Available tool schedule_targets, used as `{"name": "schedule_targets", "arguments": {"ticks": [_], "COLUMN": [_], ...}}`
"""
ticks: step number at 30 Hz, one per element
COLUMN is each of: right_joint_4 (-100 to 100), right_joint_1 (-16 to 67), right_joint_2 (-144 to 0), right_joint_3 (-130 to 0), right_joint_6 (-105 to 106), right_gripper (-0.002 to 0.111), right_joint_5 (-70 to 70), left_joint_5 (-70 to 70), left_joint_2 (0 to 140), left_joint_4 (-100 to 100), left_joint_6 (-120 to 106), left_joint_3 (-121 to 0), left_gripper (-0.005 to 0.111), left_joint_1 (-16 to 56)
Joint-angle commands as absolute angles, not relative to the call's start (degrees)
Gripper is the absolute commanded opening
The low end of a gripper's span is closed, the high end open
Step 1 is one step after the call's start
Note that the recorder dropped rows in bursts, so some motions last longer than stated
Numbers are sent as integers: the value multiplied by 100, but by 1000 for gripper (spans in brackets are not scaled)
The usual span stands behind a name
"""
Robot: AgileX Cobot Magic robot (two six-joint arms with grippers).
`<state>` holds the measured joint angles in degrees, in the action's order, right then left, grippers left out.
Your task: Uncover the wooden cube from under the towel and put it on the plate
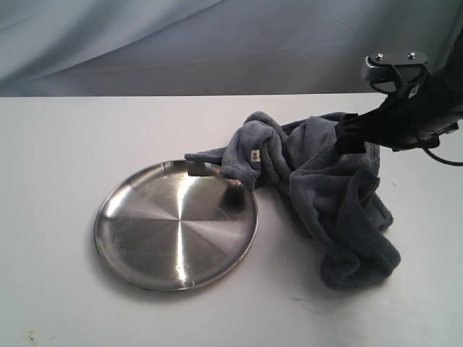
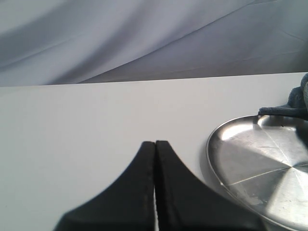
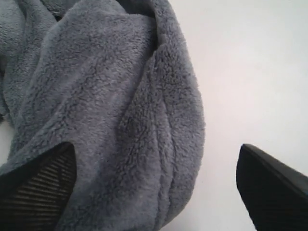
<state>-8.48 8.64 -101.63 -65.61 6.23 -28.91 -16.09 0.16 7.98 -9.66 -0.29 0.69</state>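
Note:
The grey-blue towel (image 1: pixel 318 181) lies crumpled on the white table, to the right of the shiny steel plate (image 1: pixel 145 238). One of its corners drapes over the plate's far rim. The wooden cube is hidden. My right gripper (image 1: pixel 351 137) hovers at the towel's upper right part. In the right wrist view it (image 3: pixel 155 154) is open wide, with a fold of the towel (image 3: pixel 110 110) between its fingers and not pinched. My left gripper (image 2: pixel 155 144) is shut on nothing above bare table, with the plate (image 2: pixel 260 159) beside it.
A small white tag (image 1: pixel 255 155) shows on the towel near the plate. A grey-blue backdrop cloth (image 1: pixel 181 43) hangs behind the table's far edge. White table surface (image 1: pixel 65 152) stretches to the left of the plate.

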Motion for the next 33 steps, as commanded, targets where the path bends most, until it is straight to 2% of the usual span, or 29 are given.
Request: {"name": "schedule_targets", "arguments": {"ticks": [1, 4, 7, 21, 29, 33], "right_joint_4": [-835, -929, -1034, -1117, -1218, -2396], "right_joint_1": [846, 846, 857, 857, 877, 920], "right_joint_2": [-10358, -10463, -10510, -10315, -9745, -9583], "right_joint_3": [-6582, -6582, -6582, -6582, -6582, -6582], "right_joint_6": [604, 604, 604, 663, 1101, 2155], "right_gripper": [82, 77, 66, 1, 0, 0], "right_joint_5": [-2741, -2741, -2741, -2755, -2755, -2764], "left_joint_5": [-1528, -1528, -1528, -1528, -1528, -1528], "left_joint_2": [0, 0, 0, 0, 0, 0], "left_joint_4": [778, 778, 778, 778, 778, 778], "left_joint_6": [-921, -921, -921, -921, -921, -921], "left_joint_3": [0, 0, 0, 0, 0, 0], "left_gripper": [0, 0, 0, 0, 0, 0], "left_joint_1": [103, 103, 103, 103, 103, 103]}}
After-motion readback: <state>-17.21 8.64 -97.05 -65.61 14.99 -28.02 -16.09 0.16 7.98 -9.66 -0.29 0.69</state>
